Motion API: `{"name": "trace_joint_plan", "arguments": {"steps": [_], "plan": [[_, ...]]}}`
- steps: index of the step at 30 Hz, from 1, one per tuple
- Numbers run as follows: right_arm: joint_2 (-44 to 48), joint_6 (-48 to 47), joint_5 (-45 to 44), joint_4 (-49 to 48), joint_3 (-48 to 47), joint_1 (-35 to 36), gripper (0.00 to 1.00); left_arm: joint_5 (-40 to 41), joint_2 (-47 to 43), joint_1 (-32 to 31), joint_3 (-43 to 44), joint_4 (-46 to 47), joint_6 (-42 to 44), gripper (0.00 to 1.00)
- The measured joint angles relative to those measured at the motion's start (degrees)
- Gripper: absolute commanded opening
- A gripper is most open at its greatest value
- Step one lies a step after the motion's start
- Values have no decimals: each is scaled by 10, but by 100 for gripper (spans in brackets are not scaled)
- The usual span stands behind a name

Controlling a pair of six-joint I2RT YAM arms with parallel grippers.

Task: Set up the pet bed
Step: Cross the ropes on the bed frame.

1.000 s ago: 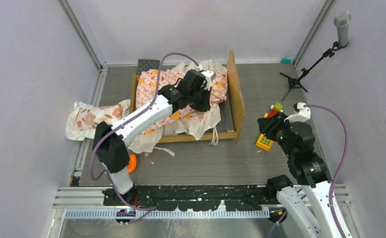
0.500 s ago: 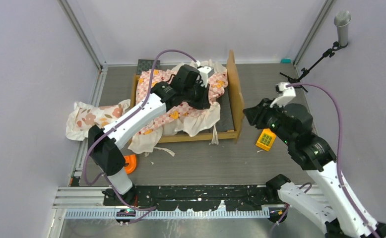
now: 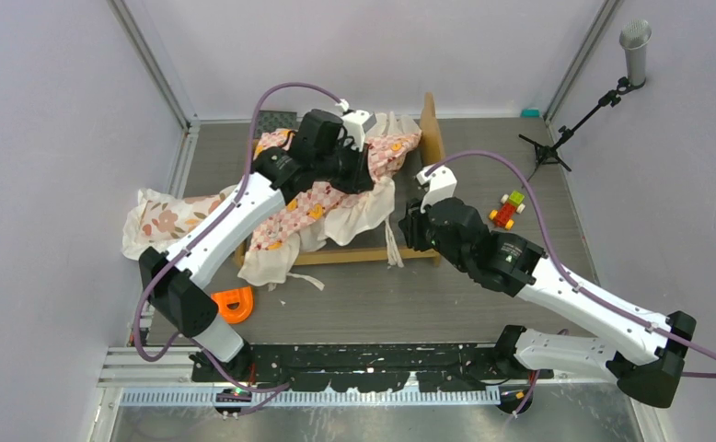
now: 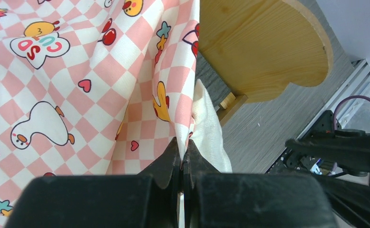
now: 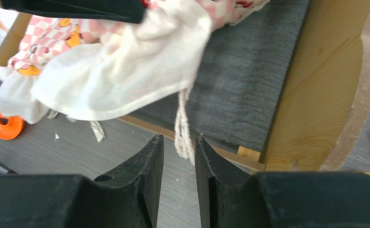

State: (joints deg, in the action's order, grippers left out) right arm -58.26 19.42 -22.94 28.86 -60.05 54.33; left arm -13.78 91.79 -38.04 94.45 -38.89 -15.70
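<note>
pale lilac walls (image 3: 51, 110), grey wood-grain floor (image 3: 382, 304), aluminium corner posts (image 3: 150, 64)

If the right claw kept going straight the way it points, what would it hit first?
Probably the white cord dangling from the sheet, hanging just ahead of the right gripper and its parted jaws. Behind it is the wooden side rail of the pet bed; depth is hard to judge.

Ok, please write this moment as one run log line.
left gripper: shut on checkered sheet | right gripper: open, at white tie string | pet bed: sheet bunched, partly uncovered
</note>
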Motion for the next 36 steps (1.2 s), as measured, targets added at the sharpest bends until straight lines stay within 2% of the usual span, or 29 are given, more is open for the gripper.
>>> {"name": "trace_joint_plan", "arguments": {"steps": [7, 12, 20, 36], "plan": [[-31, 2, -24, -30, 11, -2, 37, -6, -23, 6, -10, -2, 10, 0], [-80, 3, 19, -51, 16, -39, 40, -8, -23, 6, -19, -7, 12, 0], [-83, 16, 97, -110, 44, -107, 44, -8, -33, 10, -29, -10, 13, 0], [-135, 19, 138, -217, 60, -129, 46, -8, -48, 25, -38, -13, 14, 0]]}}
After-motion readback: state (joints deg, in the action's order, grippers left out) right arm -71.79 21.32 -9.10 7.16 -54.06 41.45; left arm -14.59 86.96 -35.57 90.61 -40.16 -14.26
